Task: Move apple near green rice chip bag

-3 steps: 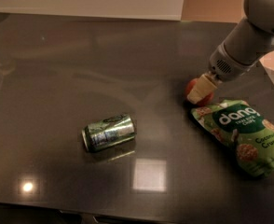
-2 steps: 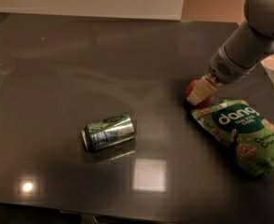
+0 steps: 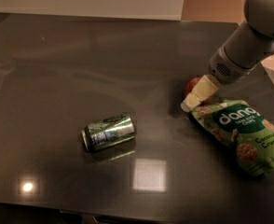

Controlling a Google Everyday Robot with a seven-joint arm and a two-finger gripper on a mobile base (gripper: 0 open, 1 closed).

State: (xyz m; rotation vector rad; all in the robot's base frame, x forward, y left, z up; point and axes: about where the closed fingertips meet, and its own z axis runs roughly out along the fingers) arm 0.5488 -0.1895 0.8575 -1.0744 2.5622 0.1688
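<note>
The apple (image 3: 191, 85) is small and red-orange. It sits on the dark table just beyond the top left corner of the green rice chip bag (image 3: 243, 135), close to it. The bag lies flat at the right, with white "dang" lettering facing up. My gripper (image 3: 196, 97) reaches down from the upper right on the grey arm (image 3: 249, 45). Its cream tip is right at the apple, covers the apple's right side, and ends at the bag's corner.
A shiny green drink can (image 3: 110, 132) lies on its side left of centre. The dark glossy table (image 3: 81, 69) shows bright light reflections near the front. Its right edge runs close behind the arm.
The gripper has opened fully. The apple, the bag and the can have stayed where they were.
</note>
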